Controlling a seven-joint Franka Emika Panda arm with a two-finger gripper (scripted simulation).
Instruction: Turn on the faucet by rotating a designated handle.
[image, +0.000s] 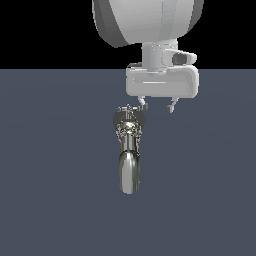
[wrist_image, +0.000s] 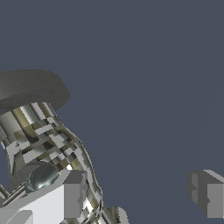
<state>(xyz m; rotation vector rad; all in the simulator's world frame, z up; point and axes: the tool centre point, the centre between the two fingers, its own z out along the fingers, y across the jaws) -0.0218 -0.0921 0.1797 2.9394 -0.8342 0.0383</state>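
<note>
The chrome faucet (image: 129, 150) stands on the grey-blue floor in the exterior view, its long rounded spout pointing toward the camera and its knobbly base with a thin crossbar (image: 129, 111) at the back. My white gripper (image: 158, 106) hangs just behind and to the exterior view's right of the base, fingers spread and empty. One fingertip (image: 144, 105) is close beside the crossbar. In the wrist view the shiny faucet body (wrist_image: 48, 144) fills one side, next to one finger (wrist_image: 72, 192); the other finger (wrist_image: 205, 192) is far apart from it.
The flat grey-blue floor (image: 50, 175) extends all around the faucet. My large white arm link (image: 147, 22) hangs above the gripper against a black background.
</note>
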